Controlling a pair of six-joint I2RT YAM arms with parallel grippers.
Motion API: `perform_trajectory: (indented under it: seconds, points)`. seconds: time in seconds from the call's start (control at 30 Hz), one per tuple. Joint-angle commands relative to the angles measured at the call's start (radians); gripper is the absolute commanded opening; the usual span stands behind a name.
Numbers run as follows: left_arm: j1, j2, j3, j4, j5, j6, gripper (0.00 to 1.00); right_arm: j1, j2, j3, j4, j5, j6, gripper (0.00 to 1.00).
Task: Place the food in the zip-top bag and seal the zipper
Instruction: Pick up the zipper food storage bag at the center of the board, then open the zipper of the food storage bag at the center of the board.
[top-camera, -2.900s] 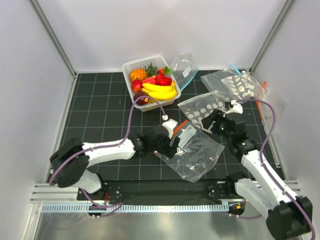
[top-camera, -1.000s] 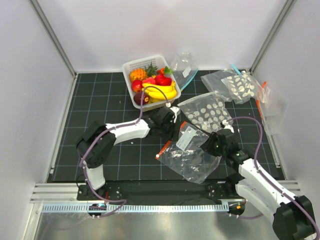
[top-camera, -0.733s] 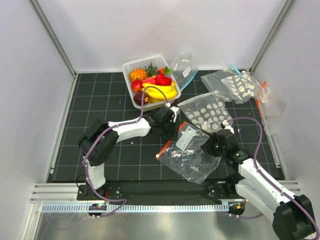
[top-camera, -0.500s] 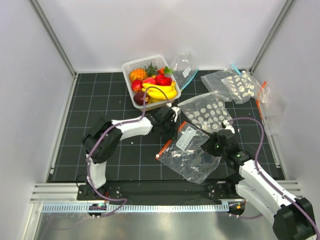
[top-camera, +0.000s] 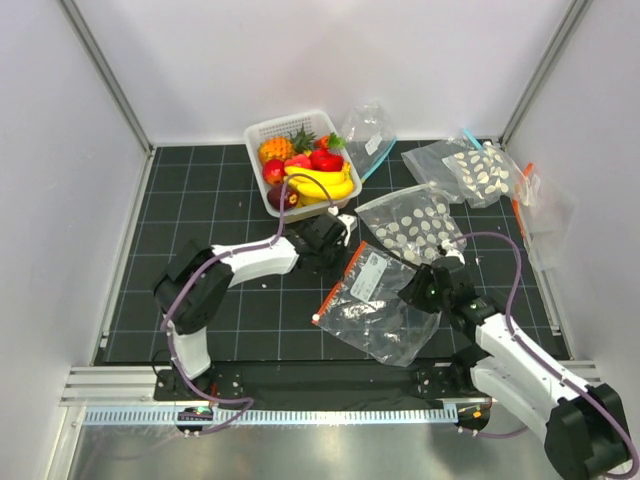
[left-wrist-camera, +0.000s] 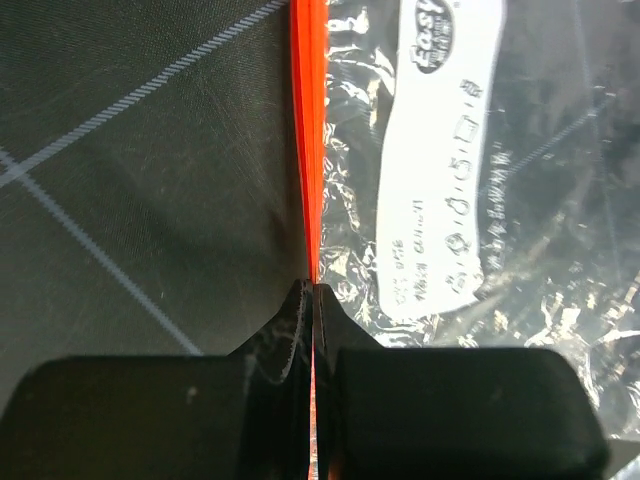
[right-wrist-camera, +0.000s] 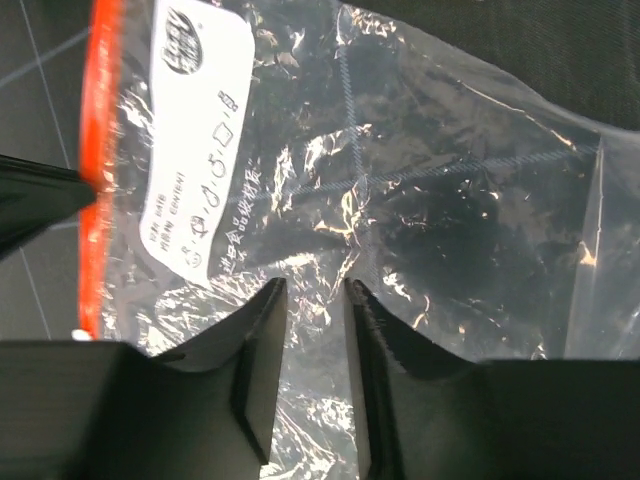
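The clear zip-top bag (top-camera: 385, 305) lies flat on the black mat between the arms, white label (top-camera: 369, 270) facing up. Its orange-red zipper (top-camera: 335, 292) runs along its left edge. My left gripper (top-camera: 343, 247) is shut on the middle of the zipper (left-wrist-camera: 310, 150), pinching the strip between its tips (left-wrist-camera: 313, 288). My right gripper (right-wrist-camera: 315, 290) hovers over the bag's right part (right-wrist-camera: 450, 200), jaws a narrow gap apart with crinkled plastic showing between them. The food (top-camera: 318, 180), a banana bunch with red and maroon fruits, sits in the white basket (top-camera: 262, 133).
Two clear bags dotted with white discs (top-camera: 412, 225) (top-camera: 478, 170) lie right of the basket. A clear bag with a blue strip (top-camera: 370, 130) stands behind it. Another clear bag (top-camera: 540, 200) leans at the right wall. White walls enclose the mat.
My left gripper's jaws have closed onto the middle of the zipper strip, and the bag's mouth edge has shifted slightly. The right gripper has moved down and sideways, and its jaws have narrowed.
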Motion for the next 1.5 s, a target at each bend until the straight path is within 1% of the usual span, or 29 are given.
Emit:
perform_trajectory:
  seconds: [0.0, 0.03, 0.07, 0.17, 0.2, 0.27, 0.3, 0.37, 0.4, 0.53, 0.6, 0.7, 0.87, 1.03, 1.23, 1.4, 1.47]
  points:
    - [-0.013, -0.105, -0.011, -0.001, -0.030, 0.005, 0.00, 0.014, 0.048, 0.079, 0.036, -0.050, -0.046, 0.39]
    - [-0.021, -0.128, -0.012, -0.007, -0.034, 0.007, 0.00, 0.028, 0.077, 0.108, 0.036, -0.053, -0.057, 0.41]
    - [-0.026, -0.140, -0.017, -0.010, -0.044, 0.007, 0.00, 0.037, 0.088, 0.124, 0.035, -0.048, -0.060, 0.47]
    - [-0.041, -0.180, -0.026, -0.019, -0.053, 0.008, 0.00, 0.080, 0.144, 0.186, 0.030, -0.027, -0.066, 0.54]
    - [-0.043, -0.191, -0.029, -0.022, -0.054, 0.008, 0.00, 0.115, 0.154, 0.200, 0.030, -0.019, -0.063, 0.58]
    - [-0.056, -0.220, -0.038, -0.030, -0.074, 0.007, 0.00, 0.152, 0.184, 0.243, 0.033, 0.012, -0.051, 0.63]
    - [-0.061, -0.229, -0.043, -0.031, -0.083, 0.007, 0.00, 0.189, 0.191, 0.259, 0.032, 0.062, -0.046, 0.65]
    - [-0.078, -0.258, -0.055, -0.030, -0.114, 0.007, 0.00, 0.229, 0.201, 0.296, 0.033, 0.102, -0.026, 0.68]
    - [-0.085, -0.266, -0.060, -0.028, -0.143, 0.005, 0.00, 0.261, 0.214, 0.308, 0.032, 0.125, -0.017, 0.68]
    - [-0.131, -0.306, -0.087, -0.015, -0.217, 0.002, 0.00, 0.317, 0.261, 0.355, 0.035, 0.223, 0.018, 0.67]
    - [-0.144, -0.324, -0.100, -0.004, -0.241, -0.003, 0.00, 0.333, 0.277, 0.354, 0.047, 0.242, 0.046, 0.65]
    - [-0.171, -0.343, -0.123, 0.019, -0.258, -0.010, 0.00, 0.353, 0.278, 0.333, 0.111, 0.265, 0.078, 0.62]
    - [-0.216, -0.379, -0.190, 0.082, -0.314, -0.027, 0.00, 0.367, 0.290, 0.319, 0.154, 0.265, 0.093, 0.61]
    - [-0.240, -0.429, -0.250, 0.156, -0.343, -0.039, 0.00, 0.373, 0.277, 0.274, 0.236, 0.236, 0.121, 0.59]
    - [-0.253, -0.470, -0.278, 0.194, -0.358, -0.030, 0.00, 0.383, 0.287, 0.248, 0.288, 0.211, 0.139, 0.57]
    - [-0.260, -0.467, -0.276, 0.194, -0.360, -0.024, 0.00, 0.392, 0.283, 0.228, 0.354, 0.190, 0.141, 0.57]
    - [-0.263, -0.469, -0.278, 0.196, -0.364, -0.024, 0.00, 0.398, 0.287, 0.231, 0.352, 0.190, 0.141, 0.57]
